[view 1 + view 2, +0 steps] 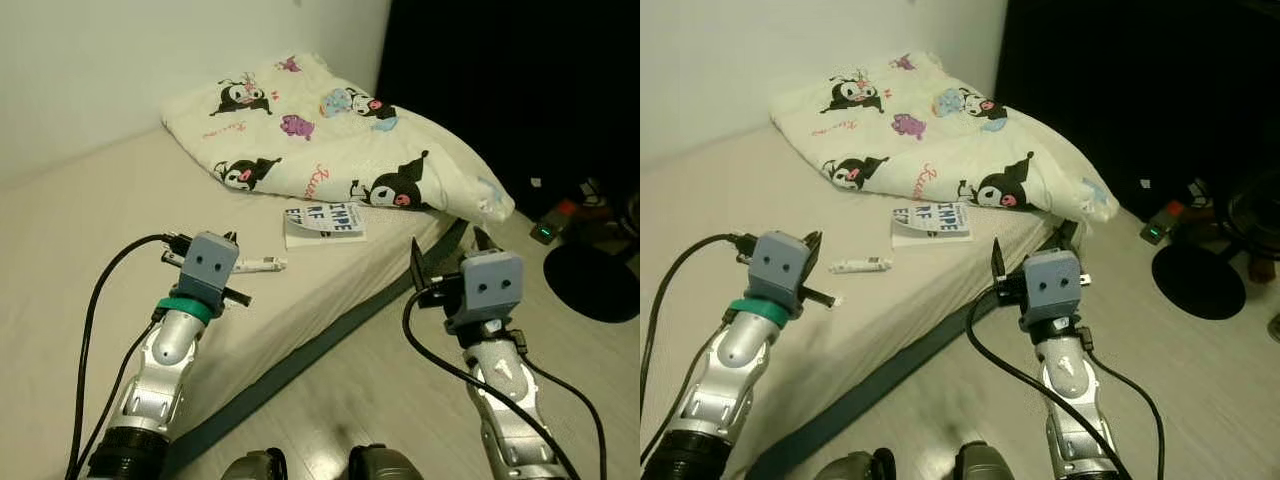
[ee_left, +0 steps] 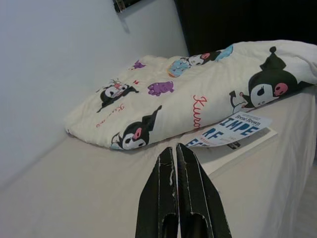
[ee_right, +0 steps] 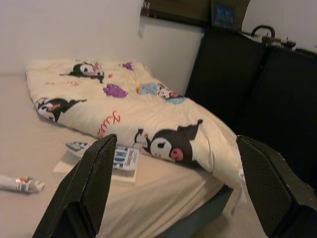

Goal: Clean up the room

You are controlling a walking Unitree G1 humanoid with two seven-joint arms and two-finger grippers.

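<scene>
A low bed [image 1: 90, 240] with a cream sheet stood against a white wall, and everything else lay in relation to it. A folded cream blanket [image 1: 330, 140] printed with black-and-white cartoon figures was heaped at the bed's far end, reaching to the corner nearest the dark wall. Just in front of the blanket, near the bed's outer edge, a book [image 1: 323, 222] with large blue letters on its cover lay flat, one end tucked against the blanket's hem. Beside the book, further in on the sheet, a small white tube [image 1: 258, 264] rested on its side, apart from both book and blanket. The left gripper [image 2: 177, 158] hovered above the bed, its two black fingers pressed together and holding nothing, pointed toward the book and blanket. The right gripper [image 1: 445, 250] hung off the bed's outer edge, over the pale wood floor [image 1: 400, 400], with its fingers [image 3: 94, 183] spread wide apart and empty; through the gap between them the blanket and book could be seen. On the floor beyond the bed's corner, a round black base [image 1: 1198, 280] sat against the dark area, and a small device with a green light [image 1: 545, 232] lay near it. Black cables looped from both silver arms.
</scene>
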